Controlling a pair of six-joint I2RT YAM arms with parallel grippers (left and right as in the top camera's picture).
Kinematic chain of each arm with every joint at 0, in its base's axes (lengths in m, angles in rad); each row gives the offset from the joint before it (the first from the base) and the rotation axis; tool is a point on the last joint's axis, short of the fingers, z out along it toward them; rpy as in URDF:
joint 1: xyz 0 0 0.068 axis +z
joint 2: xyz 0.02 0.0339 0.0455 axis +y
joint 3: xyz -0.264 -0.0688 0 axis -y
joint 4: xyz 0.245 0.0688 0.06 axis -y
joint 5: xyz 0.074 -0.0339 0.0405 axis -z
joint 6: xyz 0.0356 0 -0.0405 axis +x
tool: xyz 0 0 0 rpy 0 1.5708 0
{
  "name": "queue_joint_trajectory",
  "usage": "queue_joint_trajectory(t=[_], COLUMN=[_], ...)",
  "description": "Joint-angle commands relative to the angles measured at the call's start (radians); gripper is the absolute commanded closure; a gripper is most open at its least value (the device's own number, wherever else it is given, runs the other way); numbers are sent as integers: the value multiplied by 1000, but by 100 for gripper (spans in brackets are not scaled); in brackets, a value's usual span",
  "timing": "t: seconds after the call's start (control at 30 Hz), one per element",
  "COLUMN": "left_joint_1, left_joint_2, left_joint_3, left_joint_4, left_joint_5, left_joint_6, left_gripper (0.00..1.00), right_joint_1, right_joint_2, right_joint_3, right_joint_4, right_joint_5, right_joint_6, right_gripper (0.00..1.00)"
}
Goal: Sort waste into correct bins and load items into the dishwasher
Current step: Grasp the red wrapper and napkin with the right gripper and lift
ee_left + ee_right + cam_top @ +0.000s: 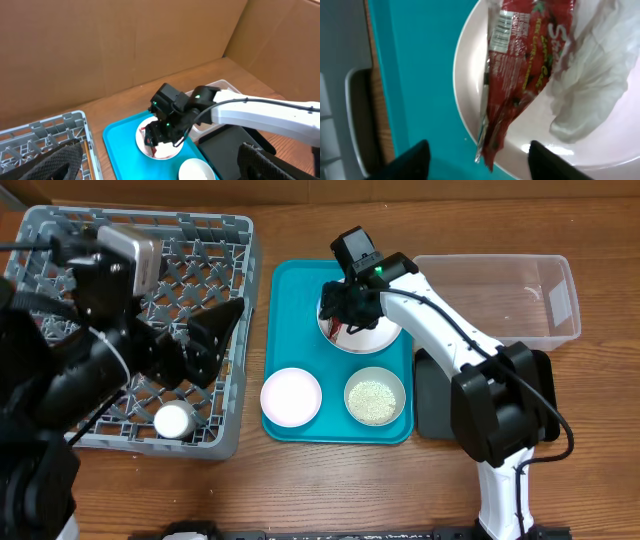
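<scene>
Wood-grain tabletop (300, 480), teal tray (420, 75), round plate (470, 75), crinkled wrapper (520, 65) (limp tissue (585, 85) beside)

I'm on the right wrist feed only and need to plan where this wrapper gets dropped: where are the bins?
Observer: The clear tub sits just beyond the teal tray, on the right arm's side.
Operator: And the black one?
Observer: The black tray lies nearer the robot's base than the tub, partly hidden under the right arm.
Operator: Anything in the rack yet?
Observer: One white cup sits in the grey rack, near its front wall.
</scene>
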Motion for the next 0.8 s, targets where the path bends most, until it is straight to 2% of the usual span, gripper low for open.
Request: queue_joint_trajectory(t=[0.0, 0.1, 0.23, 0.37, 0.4, 0.47, 0.63, 0.77], left_joint_1=[-3, -3, -3, -3, -3, -3, -3, -3], left_joint_2=[10, 16, 33, 50, 57, 65, 93, 124], left_joint_3=[10, 10, 10, 10, 10, 10, 10, 10], left_joint_4=[-6, -20, -51, -67, -69, -69, -69, -69], left_joint_5=[14, 14, 14, 14, 14, 14, 14, 13], left_joint_6=[19, 19, 19, 19, 19, 19, 19, 19], left_gripper=[0, 0, 0, 0, 0, 0, 0, 0], right_joint_1=[2, 2, 3, 2, 2, 0, -16, -20], right_joint_2=[23, 67, 96, 97, 97, 95, 31, -117], right_joint_3=[4, -3, -6, -6, -6, -6, 7, 41], right_joint_4=[8, 8, 5, 0, -7, -18, -47, -76], right_joint_5=[25, 7, -33, -35, -35, -36, -35, -21], right_joint_6=[76, 98, 98, 98, 98, 98, 16, -76], right_gripper=[44, 47, 63, 73, 84, 96, 96, 96])
